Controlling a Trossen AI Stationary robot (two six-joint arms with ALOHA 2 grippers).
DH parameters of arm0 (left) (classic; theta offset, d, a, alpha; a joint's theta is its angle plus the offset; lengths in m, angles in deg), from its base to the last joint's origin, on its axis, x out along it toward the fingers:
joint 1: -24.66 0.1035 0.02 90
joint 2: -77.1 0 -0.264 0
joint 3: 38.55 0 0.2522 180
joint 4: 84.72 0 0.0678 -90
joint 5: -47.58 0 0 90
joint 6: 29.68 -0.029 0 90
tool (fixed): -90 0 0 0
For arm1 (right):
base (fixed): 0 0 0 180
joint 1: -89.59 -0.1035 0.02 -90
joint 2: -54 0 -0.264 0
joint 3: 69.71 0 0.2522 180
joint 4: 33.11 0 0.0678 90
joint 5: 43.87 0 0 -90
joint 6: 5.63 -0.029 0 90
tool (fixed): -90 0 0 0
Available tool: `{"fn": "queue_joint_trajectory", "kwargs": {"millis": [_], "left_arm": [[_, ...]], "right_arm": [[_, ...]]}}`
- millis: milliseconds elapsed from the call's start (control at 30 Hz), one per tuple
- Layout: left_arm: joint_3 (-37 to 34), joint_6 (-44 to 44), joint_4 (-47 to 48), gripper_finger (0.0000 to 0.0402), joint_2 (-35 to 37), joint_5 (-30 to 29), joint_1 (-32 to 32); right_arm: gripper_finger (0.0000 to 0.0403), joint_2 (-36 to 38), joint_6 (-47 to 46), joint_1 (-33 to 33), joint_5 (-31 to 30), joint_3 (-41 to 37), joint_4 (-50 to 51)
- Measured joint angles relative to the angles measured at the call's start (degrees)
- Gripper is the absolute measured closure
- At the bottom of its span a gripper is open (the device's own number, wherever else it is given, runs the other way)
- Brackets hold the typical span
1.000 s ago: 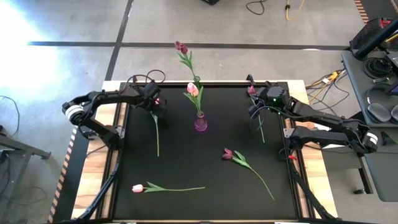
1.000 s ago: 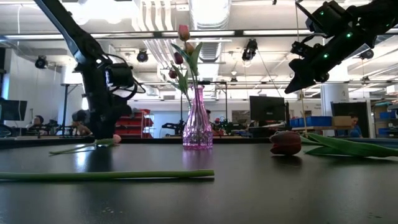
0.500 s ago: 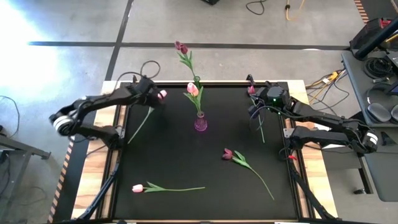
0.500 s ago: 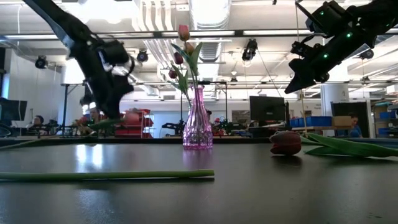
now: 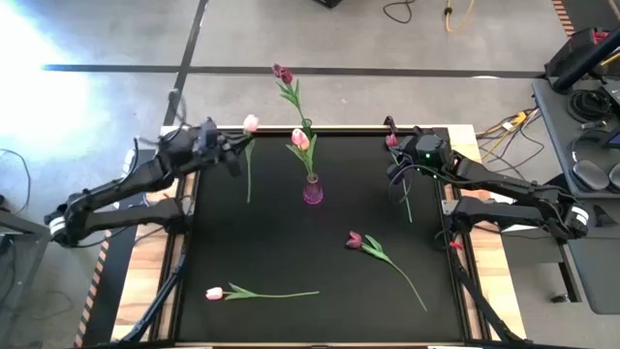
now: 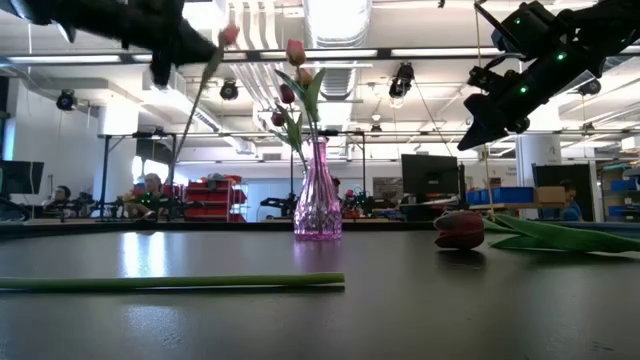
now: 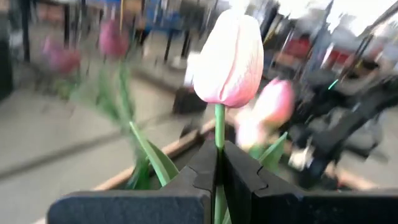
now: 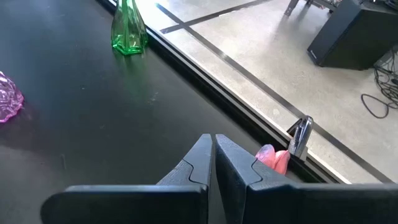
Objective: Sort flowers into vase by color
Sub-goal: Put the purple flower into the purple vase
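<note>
While its jaws clamp the stem of a pale pink tulip [image 7: 229, 59], the left gripper [image 5: 230, 155] holds it raised near the tabletop's [image 5: 291, 252] far-left edge. Across the tabletop, the right gripper [image 5: 399, 174] holds nothing, jaws closed; the pink vase [image 5: 312, 191] stands between them.

1. The table [image 5: 291, 233] has a black, smooth top with a dull sheen; in the low view it mirrors the pink vase [image 6: 317, 195] standing on it.
2. Bare pale wood [image 5: 155, 262] edges the table on both sides.
3. The pink vase is clear, glossy glass; the green vase [image 8: 129, 28] is too.
4. The floor [image 5: 387, 92] beyond the table looks like matt grey concrete.
5. The left fingers [image 7: 245, 180] are matt black plastic.
</note>
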State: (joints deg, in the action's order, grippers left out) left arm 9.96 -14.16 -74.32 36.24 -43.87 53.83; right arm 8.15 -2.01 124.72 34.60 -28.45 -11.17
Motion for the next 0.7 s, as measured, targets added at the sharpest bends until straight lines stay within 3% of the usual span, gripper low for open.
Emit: {"fn": "queue_joint_trajectory", "kwargs": {"millis": [200,300,400,500,700], "left_arm": [[-1.0,-6.8,-9.7,0.0401,2.1,-16.2,-16.9],[-0.6,-13.7,-16.6,0.0401,-0.2,-23.7,-25.5],[1.3,-20.0,-24.0,0.0401,-4.0,-27.6,-31.7],[4.6,-23.6,-28.3,0.0401,-8.6,-28.2,-33.9],[13.2,-27.4,-31.3,0.0401,-19.1,-28.8,-32.4]], "right_arm": [[0.039,0.0,0.0,0.0,0.0,0.0,-0.4],[0.039,0.0,0.0,0.0,0.0,0.0,-1.1],[0.039,0.0,0.0,0.0,0.0,0.0,-1.6],[0.039,0.0,0.0,0.0,0.0,0.0,-1.7],[0.039,0.0,0.3,0.0,0.0,0.0,-2.8]]}}
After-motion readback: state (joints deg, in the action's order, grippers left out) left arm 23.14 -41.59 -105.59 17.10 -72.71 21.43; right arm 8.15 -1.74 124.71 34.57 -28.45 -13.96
